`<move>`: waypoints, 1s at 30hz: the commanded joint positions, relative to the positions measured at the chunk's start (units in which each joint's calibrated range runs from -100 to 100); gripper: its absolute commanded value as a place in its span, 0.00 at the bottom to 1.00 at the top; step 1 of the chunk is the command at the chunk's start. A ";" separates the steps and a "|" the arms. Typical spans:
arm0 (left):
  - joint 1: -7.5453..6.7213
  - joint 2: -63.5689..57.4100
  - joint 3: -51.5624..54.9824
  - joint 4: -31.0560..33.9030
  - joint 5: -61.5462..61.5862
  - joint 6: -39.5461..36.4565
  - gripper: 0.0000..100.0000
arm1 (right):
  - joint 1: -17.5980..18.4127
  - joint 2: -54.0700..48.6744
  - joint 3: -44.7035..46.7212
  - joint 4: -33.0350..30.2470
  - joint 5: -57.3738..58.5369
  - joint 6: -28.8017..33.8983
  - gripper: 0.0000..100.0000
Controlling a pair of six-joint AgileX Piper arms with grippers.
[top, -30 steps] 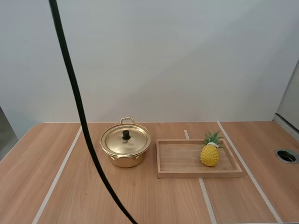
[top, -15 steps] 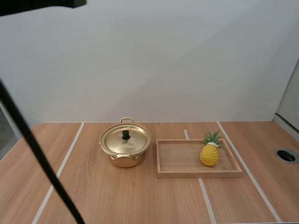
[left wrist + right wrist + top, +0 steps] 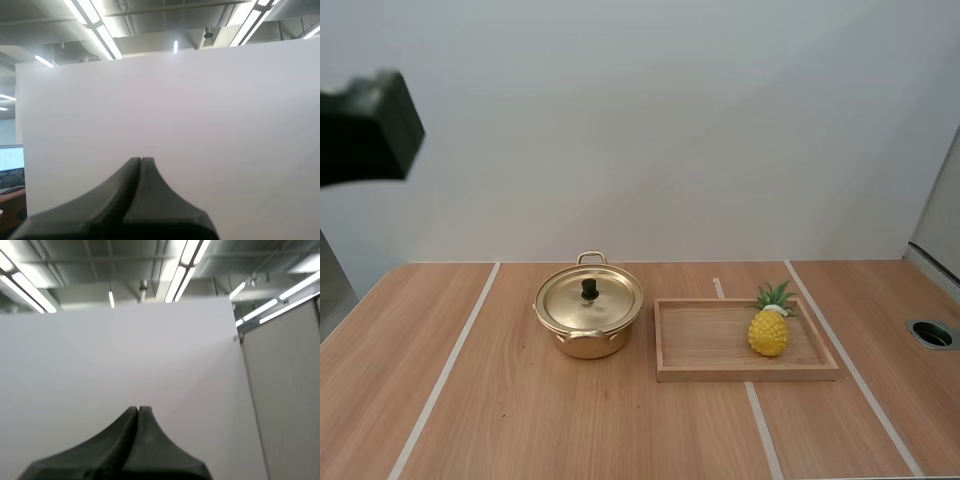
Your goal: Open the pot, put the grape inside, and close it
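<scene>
Left tool (image 3: 141, 160) and right tool (image 3: 138, 408) each press their fingers together on nothing. The pot (image 3: 588, 325) stands on the table (image 3: 520, 420), lid (image 3: 605, 300) on, just beside the wooden tray (image 3: 740, 374), where a pineapple (image 3: 769, 332) stands.

High view: set above and behind, facing forward and down across the bench (image 3: 520, 420), with the pot (image 3: 589, 300) and wooden tray (image 3: 710, 340) at middle distance. Wrist views: each looks along its own claw, the left claw (image 3: 141, 161) and the right claw (image 3: 138, 410) close to the lens, tilted up at a white wall (image 3: 210, 110). A white wall likewise backs the bench in the high view.
</scene>
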State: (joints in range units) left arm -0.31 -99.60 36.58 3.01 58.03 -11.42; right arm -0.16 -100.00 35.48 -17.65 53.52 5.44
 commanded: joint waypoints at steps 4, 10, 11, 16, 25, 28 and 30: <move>0.14 -0.40 14.76 0.46 -7.30 -2.83 0.00 | -0.29 0.00 14.74 0.82 -7.04 -0.19 0.00; 0.14 -0.40 31.29 0.60 -10.53 -4.12 0.00 | -0.29 0.00 26.98 1.47 -9.61 -0.19 0.00; 0.14 -0.40 33.78 0.70 -10.53 -4.03 0.00 | -0.29 0.00 28.91 1.47 -9.61 -0.19 0.00; 0.35 -0.40 42.12 2.05 -14.37 -4.03 0.00 | -0.29 0.00 37.34 1.37 -9.61 -0.19 0.00; 0.35 -0.40 51.06 4.96 -37.40 -4.81 0.00 | -0.29 0.00 48.20 1.14 -11.32 -0.19 0.00; 0.35 -0.40 56.53 4.96 -42.65 -4.81 0.00 | -0.29 0.00 50.33 1.01 -11.32 -0.19 0.00; 0.35 -0.40 60.38 4.96 -44.32 -4.81 0.00 | -0.29 0.00 52.21 0.25 -12.59 -0.19 0.00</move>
State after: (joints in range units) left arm 0.00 -99.68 93.00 7.23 17.68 -15.66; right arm -0.16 -99.58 85.96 -16.23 43.90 5.44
